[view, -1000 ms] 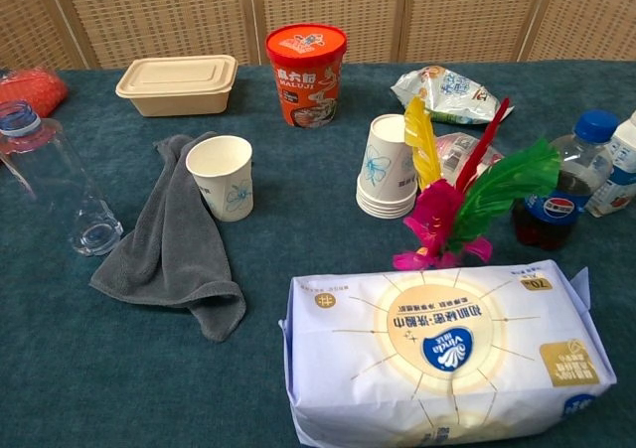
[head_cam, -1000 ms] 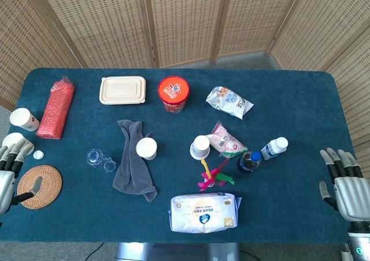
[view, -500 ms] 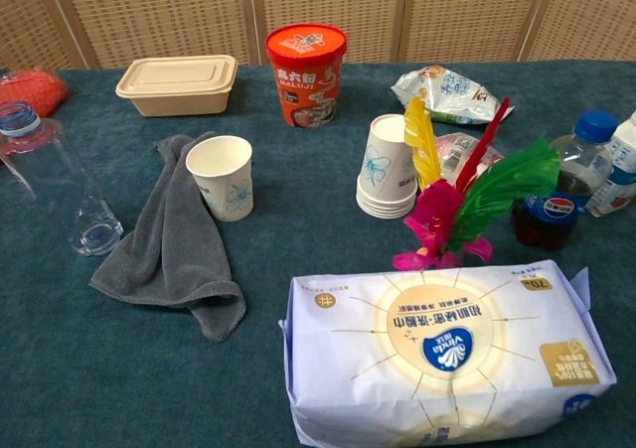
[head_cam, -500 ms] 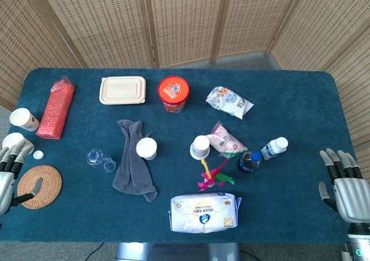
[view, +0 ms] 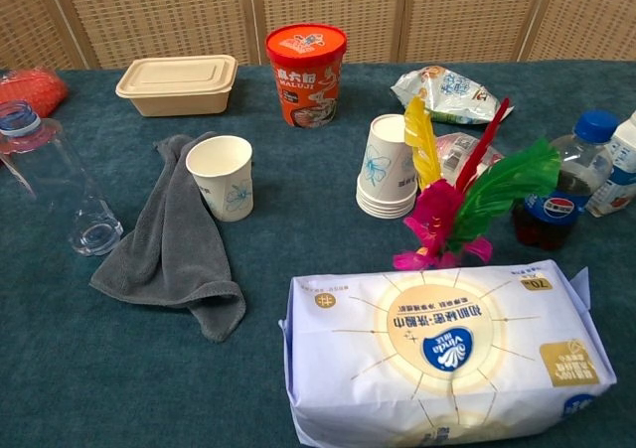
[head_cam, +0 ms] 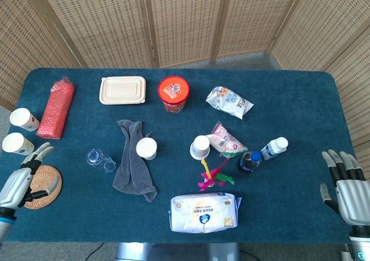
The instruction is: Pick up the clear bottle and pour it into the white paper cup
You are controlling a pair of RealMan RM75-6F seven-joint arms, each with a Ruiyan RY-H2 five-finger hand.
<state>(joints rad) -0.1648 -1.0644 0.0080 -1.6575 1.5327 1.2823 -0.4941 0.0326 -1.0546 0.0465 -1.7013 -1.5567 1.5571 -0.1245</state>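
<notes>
Standing just left of the grey towel (head_cam: 134, 162), the clear bottle (view: 55, 182) could topple if the empty, spread-fingered left hand (head_cam: 23, 180) clips it beside the white paper cup (view: 223, 175).

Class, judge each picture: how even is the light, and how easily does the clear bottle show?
Head view: soft, even light, faint shadows; the clear bottle nearly vanishes into the blue tablecloth. Chest view: sharp, with bright glints on the bottle and a sheen on the tissue pack.
</notes>
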